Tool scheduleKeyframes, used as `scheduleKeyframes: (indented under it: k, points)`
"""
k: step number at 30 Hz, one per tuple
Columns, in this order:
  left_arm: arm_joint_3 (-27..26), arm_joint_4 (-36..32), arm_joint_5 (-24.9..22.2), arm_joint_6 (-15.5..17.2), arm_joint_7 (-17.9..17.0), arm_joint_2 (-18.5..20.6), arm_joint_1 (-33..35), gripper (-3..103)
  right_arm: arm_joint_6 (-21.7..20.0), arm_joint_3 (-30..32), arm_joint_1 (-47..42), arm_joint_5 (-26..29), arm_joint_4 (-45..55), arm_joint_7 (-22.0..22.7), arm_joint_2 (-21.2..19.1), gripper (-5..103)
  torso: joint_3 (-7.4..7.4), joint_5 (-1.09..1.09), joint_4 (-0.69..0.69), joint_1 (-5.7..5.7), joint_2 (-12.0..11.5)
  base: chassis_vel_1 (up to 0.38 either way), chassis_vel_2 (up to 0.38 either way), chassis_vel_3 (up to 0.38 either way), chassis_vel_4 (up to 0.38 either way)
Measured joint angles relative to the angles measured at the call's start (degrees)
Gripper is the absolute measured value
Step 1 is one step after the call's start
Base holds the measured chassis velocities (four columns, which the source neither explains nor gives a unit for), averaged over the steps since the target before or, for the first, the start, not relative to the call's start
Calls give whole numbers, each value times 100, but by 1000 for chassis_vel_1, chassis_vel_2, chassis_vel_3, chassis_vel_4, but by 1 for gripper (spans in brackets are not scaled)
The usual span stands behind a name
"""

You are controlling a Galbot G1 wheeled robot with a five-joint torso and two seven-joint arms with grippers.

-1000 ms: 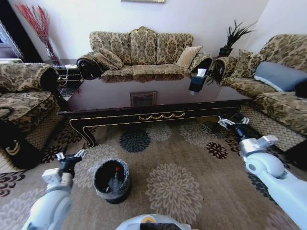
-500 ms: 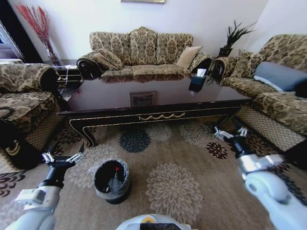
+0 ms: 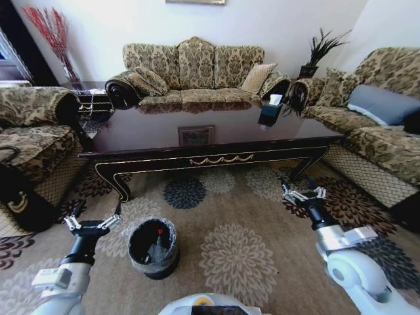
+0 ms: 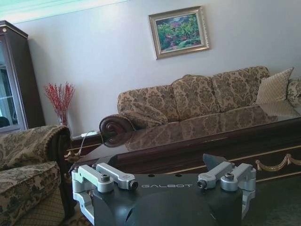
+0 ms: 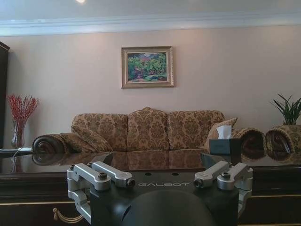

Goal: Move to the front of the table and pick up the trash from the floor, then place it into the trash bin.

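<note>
Both claws drawn nearer, left claw (image 3: 91, 225) and right claw (image 3: 304, 194) spread apart, trash bin (image 3: 153, 248) upright on floral floor (image 3: 243, 256), table (image 3: 210, 141) lengthwise left-right beyond.

Bench (image 3: 151, 134): glossy dark brown, gold swag trim. Floor (image 3: 262, 230): beige-tan carpet, maroon, navy and cream flower medallions. Trash bin (image 3: 153, 248): black, clear-grey liner.

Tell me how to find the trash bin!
Find the long dark coffee table. On the flowered carpet before its left end sits the trash bin, beside the robot's left hand. It's the one round black bucket with a crinkly plastic liner.
</note>
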Motion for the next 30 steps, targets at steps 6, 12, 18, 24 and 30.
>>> scheduleKeyframes:
  k: [6, 12, 18, 24, 30]
  points:
    - [-4, -13, -8, -16, 3, -3, 46, 100, 21, 23, -48, -61, -16, -28, 78, 100, 1, 0, 0, 1, 0, 62, -88, -72, 77]
    - [-54, 21, -37, -133, 4, -20, 67, 100, 28, 37, -84, -92, -35, -44, 103, 100, 0, 0, 0, 1, 0, 187, -180, -185, 211]
    - [-49, 112, -25, -258, 10, -60, 80, 100, 30, 38, -97, -102, -30, -51, 117, 100, 0, 0, 0, 0, 0, 269, -276, -269, 267]
    - [-56, 121, -25, -267, 21, -62, 59, 100, 44, 43, -124, -102, -19, -51, 162, 100, 0, 1, -1, 0, 0, 324, -320, -333, 309]
    - [-5, 101, 11, -250, 27, -96, 46, 100, 83, 45, -149, -118, -16, -80, 213, 100, 0, 0, 0, 0, 0, 347, -364, -351, 366]
